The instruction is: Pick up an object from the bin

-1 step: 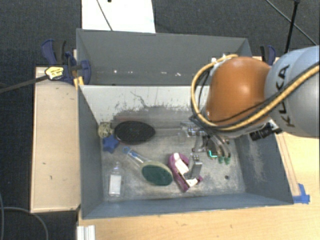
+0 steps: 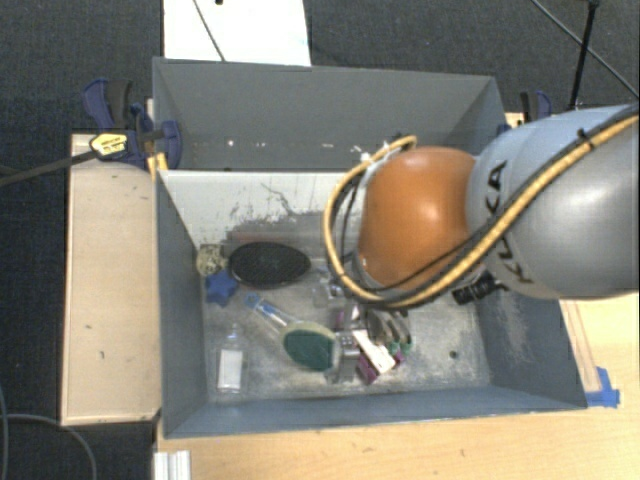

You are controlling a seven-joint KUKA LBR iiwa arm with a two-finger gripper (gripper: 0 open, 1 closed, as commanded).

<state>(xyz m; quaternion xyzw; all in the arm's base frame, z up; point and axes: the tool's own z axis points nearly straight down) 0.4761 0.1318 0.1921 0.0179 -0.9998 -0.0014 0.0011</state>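
At the left of the bin (image 2: 180,318) we see a small olive lump (image 2: 208,259) close to the left wall, and just below it a small blue piece (image 2: 220,288). Nearer to the front wall, apart from these two, lies a small clear bottle (image 2: 230,364). To the right of the olive lump rests a black oval thing (image 2: 268,264). It is the biggest loose thing here and lies flat toward the back of the floor. Below it a thin clear tube (image 2: 268,313) with a blue end lies slanted. Its lower end comes near to a dark green oval thing (image 2: 308,348) in the front middle of the floor.

Just to the right of the dark green oval thing is the gripper (image 2: 348,353), low over the floor. It has this green thing at its left side and a white and purple piece (image 2: 375,358) at its right side, with a small green bit (image 2: 403,346) just beyond that. These are the things nearest to it. Whether the gripper is spread, pressed together or pinching one of them we cannot tell, because the orange cover (image 2: 415,218) on the wrist, with its looped cables (image 2: 340,243), hides the upper part of it. The grey arm (image 2: 570,218) comes in from the right, above the right wall.
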